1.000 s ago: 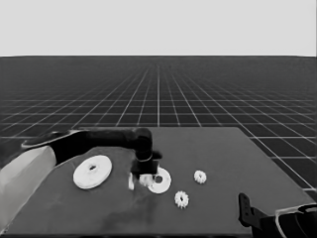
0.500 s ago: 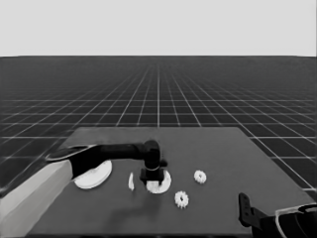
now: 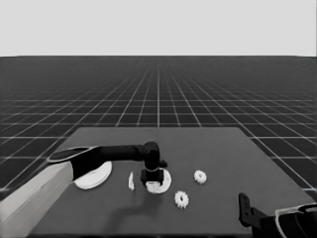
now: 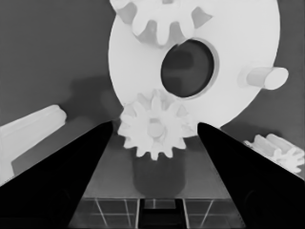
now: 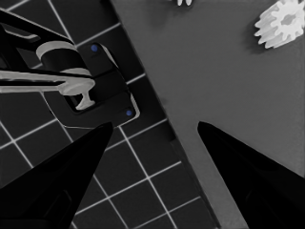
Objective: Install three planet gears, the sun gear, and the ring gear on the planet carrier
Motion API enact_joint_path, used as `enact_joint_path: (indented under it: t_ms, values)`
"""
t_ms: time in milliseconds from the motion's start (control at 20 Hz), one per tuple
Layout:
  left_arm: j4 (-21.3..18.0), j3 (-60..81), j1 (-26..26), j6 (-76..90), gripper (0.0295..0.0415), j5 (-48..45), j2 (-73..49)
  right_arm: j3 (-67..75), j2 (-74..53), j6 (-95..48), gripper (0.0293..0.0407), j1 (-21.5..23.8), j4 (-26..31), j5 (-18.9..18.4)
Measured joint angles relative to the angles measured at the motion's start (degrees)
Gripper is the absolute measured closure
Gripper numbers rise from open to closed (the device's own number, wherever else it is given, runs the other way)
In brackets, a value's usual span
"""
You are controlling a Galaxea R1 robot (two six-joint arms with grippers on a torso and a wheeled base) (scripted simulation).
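My left gripper [image 3: 152,181] hangs open right over the smaller round part [image 3: 163,182], the planet carrier. In the left wrist view a small gear [image 4: 155,131] sits at that part's [image 4: 238,38] edge, between my open fingers and touching neither. A second gear [image 4: 162,19] sits on its far side, beyond the centre hole, and a bare peg [image 4: 263,78] stands at one side. Two loose gears [image 3: 200,176] [image 3: 181,199] lie to the right. I cannot tell which gear is the sun gear. The larger round part [image 3: 94,177], the ring gear, lies left, partly behind my left arm.
A thin white piece [image 3: 131,181] lies just left of the smaller round part, also seen in the left wrist view [image 4: 31,130]. My right gripper [image 3: 246,210] waits open at the table's near right corner, over the edge [image 5: 162,95], with dark machinery [image 5: 86,90] below.
The left arm has swung lower and its gripper has come down over the smaller round part. Its forearm now covers part of the larger round part. The right arm has not moved.
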Motion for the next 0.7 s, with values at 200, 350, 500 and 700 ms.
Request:
enact_joint_path:
  t_ms: [200,350,500,700]
  values:
    - [0.0,0.0,0.0,0.0,0.0326,0.0,0.0,0.0,0.0,0.0,0.0315,0.0,0.0,0.0]
    - [-3.6,3.0,-3.4,-2.1,0.0326,1.3,-0.7,0.0,0.0,0.0,0.0315,0.0,0.0,0.0]
    - [-8.3,5.3,-8.5,-3.8,0.0326,1.9,-1.1,0.0,0.0,0.0,0.0315,0.0,0.0,0.0]
    - [-9.4,5.6,-9.6,-4.0,0.0326,1.9,-1.1,0.0,0.0,0.0,0.0315,0.0,0.0,0.0]
